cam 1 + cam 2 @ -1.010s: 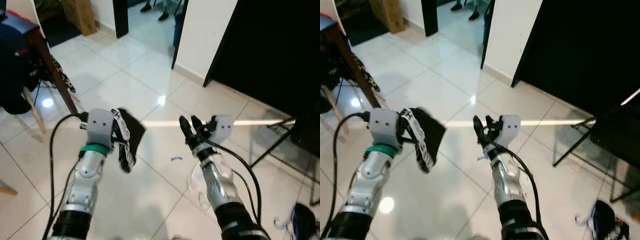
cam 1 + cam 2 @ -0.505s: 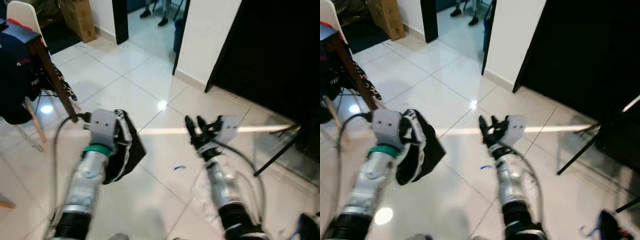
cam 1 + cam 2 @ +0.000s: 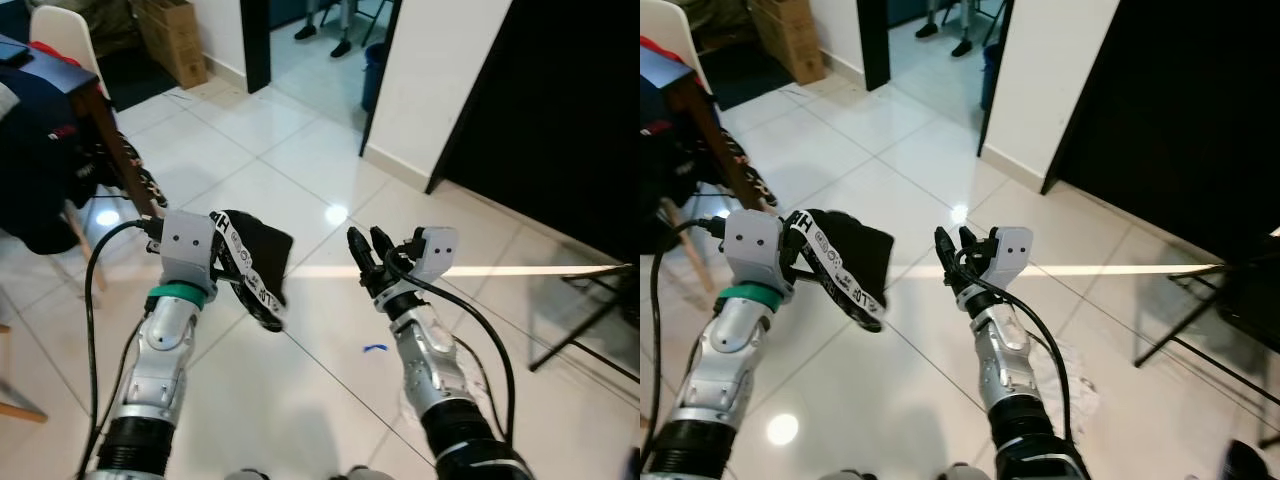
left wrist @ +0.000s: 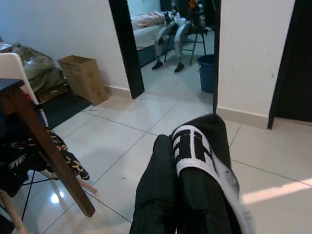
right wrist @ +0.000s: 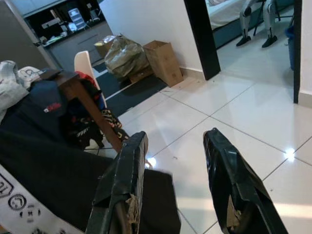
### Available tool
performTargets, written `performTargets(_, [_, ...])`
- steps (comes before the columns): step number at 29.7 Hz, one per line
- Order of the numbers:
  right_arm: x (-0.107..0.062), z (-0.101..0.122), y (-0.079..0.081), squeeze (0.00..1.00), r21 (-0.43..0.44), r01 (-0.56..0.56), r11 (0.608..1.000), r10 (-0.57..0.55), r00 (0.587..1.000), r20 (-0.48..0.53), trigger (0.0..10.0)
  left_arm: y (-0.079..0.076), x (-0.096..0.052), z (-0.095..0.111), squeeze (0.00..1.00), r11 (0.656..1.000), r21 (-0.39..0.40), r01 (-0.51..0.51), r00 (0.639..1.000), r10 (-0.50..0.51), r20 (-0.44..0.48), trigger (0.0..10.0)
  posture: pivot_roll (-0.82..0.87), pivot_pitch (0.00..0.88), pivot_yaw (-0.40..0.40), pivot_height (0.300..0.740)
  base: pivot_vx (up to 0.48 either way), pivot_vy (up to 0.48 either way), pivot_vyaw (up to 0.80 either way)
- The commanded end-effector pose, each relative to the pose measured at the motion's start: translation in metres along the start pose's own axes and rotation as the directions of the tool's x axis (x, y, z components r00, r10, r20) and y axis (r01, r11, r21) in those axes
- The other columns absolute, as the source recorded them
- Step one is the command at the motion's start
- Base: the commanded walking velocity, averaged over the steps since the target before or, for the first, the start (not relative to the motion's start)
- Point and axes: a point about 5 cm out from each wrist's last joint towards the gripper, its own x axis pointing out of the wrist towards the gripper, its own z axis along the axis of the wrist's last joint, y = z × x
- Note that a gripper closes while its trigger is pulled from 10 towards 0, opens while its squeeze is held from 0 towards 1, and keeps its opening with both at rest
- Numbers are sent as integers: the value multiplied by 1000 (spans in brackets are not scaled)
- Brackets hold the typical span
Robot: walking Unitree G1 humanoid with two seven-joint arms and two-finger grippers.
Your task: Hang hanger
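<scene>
A black garment with a white printed band [image 3: 250, 270] hangs bunched from my left gripper [image 3: 232, 262], which is shut on it at chest height over the tiled floor. In the left wrist view the two black fingers show, closed together with the garment [image 4: 195, 185] held at them. My right gripper [image 3: 366, 248] is raised beside it, a little to the right, open with nothing between its fingers [image 5: 124, 180]. The two grippers are apart, not touching.
A wooden table leg [image 3: 112, 150] with dark clothes piled by it and a white chair [image 3: 60, 30] stand at the left. A cardboard box [image 3: 175, 40] sits by an open doorway [image 3: 320, 40]. A white wall corner [image 3: 430, 80], a black panel [image 3: 560, 100] and black rack legs [image 3: 590, 320] are on the right.
The camera has shifted as I move. The garment has swung in my left gripper, its white band now sticking out to the right. My right gripper stays open.
</scene>
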Motion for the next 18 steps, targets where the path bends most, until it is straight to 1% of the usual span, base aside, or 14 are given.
performTargets(1, [-4, -4, -4, 0, 10, 21, 1000, -21, 1000, -16, 10000, -3, -1, 0, 0, 1000, -10, 9, 1000, -9, 1, 10000, 52, 39, 8, 740, 262, 0, 0])
performTargets(5, [-3, -2, -4, 0, 12, 22, 1000, -22, 1000, -10, 10000, -2, 1, 3, 0, 1000, -10, 6, 1000, -6, 7, 10000, 53, 44, 6, 740, 259, 0, 0])
performTargets(10, [2, 4, -2, 0, 18, 19, 1000, -19, 1000, 13, 10000, 0, 6, 11, 0, 1000, -10, -1, 1000, 1, 30, 10000, 52, 49, 6, 740, 260, 0, 0])
performTargets(11, [6, 9, -1, 0, 21, 12, 1000, -13, 999, 31, 10000, 3, 10, 18, 0, 1000, -7, -7, 999, 7, 52, 10000, 51, 52, 6, 740, 262, 0, 0])
performTargets(13, [6, 9, -1, 0, 21, 12, 1000, -13, 999, 31, 10000, 3, 10, 18, 0, 1000, -7, -7, 999, 7, 52, 10000, 51, 52, 6, 740, 262, 0, 0])
performTargets(18, [8, 12, 1, 0, 24, 6, 1000, -7, 999, 44, 10000, 6, 15, 28, 0, 1000, -4, -11, 996, 12, 83, 10000, 54, 54, 5, 740, 274, 0, 0])
